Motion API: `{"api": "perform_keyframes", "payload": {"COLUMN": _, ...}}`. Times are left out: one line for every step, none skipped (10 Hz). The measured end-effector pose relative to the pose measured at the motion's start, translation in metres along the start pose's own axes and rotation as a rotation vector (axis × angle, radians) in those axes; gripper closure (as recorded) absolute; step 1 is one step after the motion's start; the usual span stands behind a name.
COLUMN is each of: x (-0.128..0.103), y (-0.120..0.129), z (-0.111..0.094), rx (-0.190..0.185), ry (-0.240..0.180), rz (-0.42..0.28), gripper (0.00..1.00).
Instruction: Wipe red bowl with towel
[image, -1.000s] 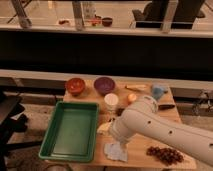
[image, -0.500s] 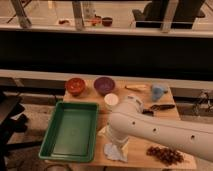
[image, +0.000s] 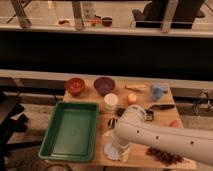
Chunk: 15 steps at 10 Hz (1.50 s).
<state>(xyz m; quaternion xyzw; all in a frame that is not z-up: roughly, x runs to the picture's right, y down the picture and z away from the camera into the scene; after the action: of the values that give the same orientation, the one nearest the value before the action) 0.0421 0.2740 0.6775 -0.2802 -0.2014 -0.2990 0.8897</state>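
Observation:
The red bowl (image: 75, 85) stands at the back left of the wooden table (image: 150, 100), next to a purple bowl (image: 104, 85). The pale towel (image: 111, 151) lies crumpled at the table's front edge, just right of the green tray. My white arm (image: 160, 140) reaches in from the lower right. My gripper (image: 116, 142) is at the arm's end, above the towel, and is largely covered by the wrist. It is far from the red bowl.
A green tray (image: 70, 130) fills the front left. A white cup (image: 111, 101), an orange fruit (image: 131, 98), a blue cup (image: 158, 92), a dark utensil (image: 161, 107) and a dark cluster (image: 162, 156) sit around the arm.
My arm has moved lower, and its end is still above the towel. The bowls and the tray have not moved.

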Motion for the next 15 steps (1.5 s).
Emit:
{"api": "perform_keyframes", "payload": {"x": 0.004, "y": 0.004, "z": 0.011, "rx": -0.013, "ry": -0.006, "rz": 0.0, "gripper": 0.2}}
{"api": "perform_keyframes", "payload": {"x": 0.005, "y": 0.004, "z": 0.018, "rx": -0.022, "ry": -0.015, "rz": 0.002, "gripper": 0.2}}
{"api": "perform_keyframes", "payload": {"x": 0.008, "y": 0.008, "z": 0.028, "rx": -0.051, "ry": -0.031, "rz": 0.002, "gripper": 0.2}}
{"api": "perform_keyframes", "payload": {"x": 0.01, "y": 0.011, "z": 0.036, "rx": -0.077, "ry": -0.048, "rz": 0.008, "gripper": 0.2}}
{"api": "perform_keyframes", "payload": {"x": 0.011, "y": 0.014, "z": 0.04, "rx": -0.094, "ry": -0.059, "rz": 0.012, "gripper": 0.2}}
{"api": "perform_keyframes", "payload": {"x": 0.011, "y": 0.015, "z": 0.044, "rx": -0.11, "ry": -0.071, "rz": 0.015, "gripper": 0.2}}
{"api": "perform_keyframes", "payload": {"x": 0.012, "y": 0.015, "z": 0.049, "rx": -0.126, "ry": -0.086, "rz": 0.019, "gripper": 0.2}}
{"api": "perform_keyframes", "payload": {"x": 0.013, "y": 0.016, "z": 0.053, "rx": -0.133, "ry": -0.104, "rz": 0.026, "gripper": 0.2}}
{"api": "perform_keyframes", "payload": {"x": 0.015, "y": 0.016, "z": 0.057, "rx": -0.133, "ry": -0.116, "rz": 0.034, "gripper": 0.2}}
{"api": "perform_keyframes", "payload": {"x": 0.017, "y": 0.017, "z": 0.061, "rx": -0.131, "ry": -0.128, "rz": 0.037, "gripper": 0.2}}
{"api": "perform_keyframes", "payload": {"x": 0.021, "y": 0.016, "z": 0.068, "rx": -0.115, "ry": -0.151, "rz": 0.048, "gripper": 0.2}}
{"api": "perform_keyframes", "payload": {"x": 0.024, "y": 0.016, "z": 0.074, "rx": -0.106, "ry": -0.17, "rz": 0.054, "gripper": 0.2}}
{"api": "perform_keyframes", "payload": {"x": 0.026, "y": 0.015, "z": 0.079, "rx": -0.101, "ry": -0.181, "rz": 0.055, "gripper": 0.2}}
{"api": "perform_keyframes", "payload": {"x": 0.027, "y": 0.014, "z": 0.084, "rx": -0.097, "ry": -0.195, "rz": 0.056, "gripper": 0.2}}
{"api": "perform_keyframes", "payload": {"x": 0.029, "y": 0.015, "z": 0.086, "rx": -0.096, "ry": -0.201, "rz": 0.056, "gripper": 0.2}}
